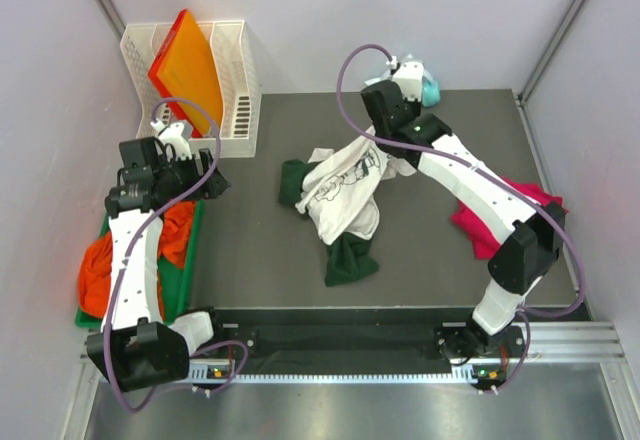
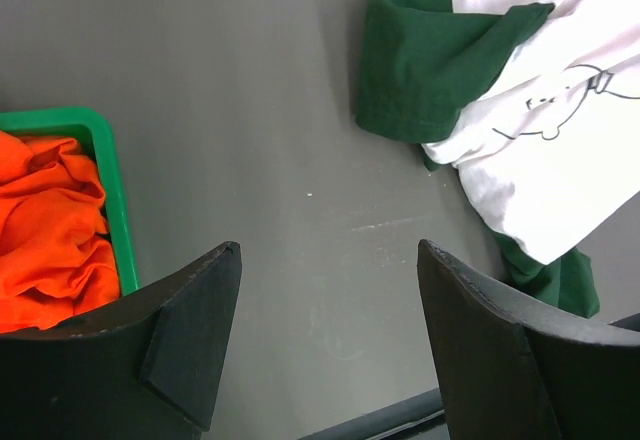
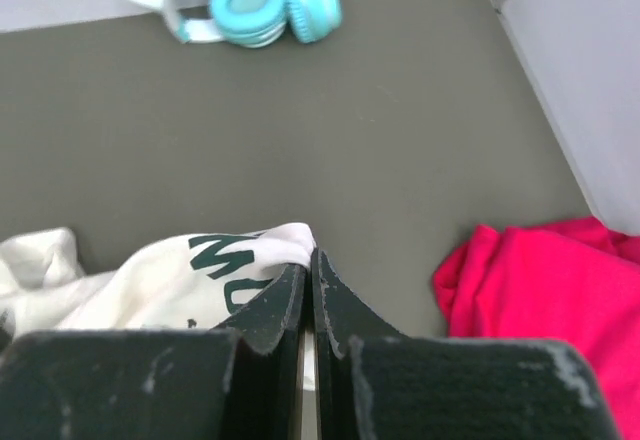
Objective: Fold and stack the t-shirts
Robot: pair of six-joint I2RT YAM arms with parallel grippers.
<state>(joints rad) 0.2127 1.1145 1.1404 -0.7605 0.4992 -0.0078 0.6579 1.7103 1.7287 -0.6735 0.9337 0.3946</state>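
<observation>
A white t-shirt (image 1: 345, 192) with green print lies crumpled mid-table with its dark green sleeves showing (image 1: 350, 258). My right gripper (image 3: 311, 256) is shut on an edge of the white t-shirt (image 3: 215, 265), pinching the cloth between its fingertips; in the top view this gripper (image 1: 393, 150) sits at the shirt's upper right corner. A pink t-shirt (image 1: 482, 222) lies bunched at the right. My left gripper (image 2: 330, 260) hangs open over bare table, empty, left of the white t-shirt (image 2: 420, 70). An orange t-shirt (image 1: 100, 260) fills a green tray (image 2: 108, 185).
A white file rack (image 1: 238, 80) holding an orange folder (image 1: 190, 65) stands at the back left. Teal headphones (image 3: 262, 0) lie at the back wall. Side walls close in on both sides. A black rail (image 1: 330, 338) runs along the near edge.
</observation>
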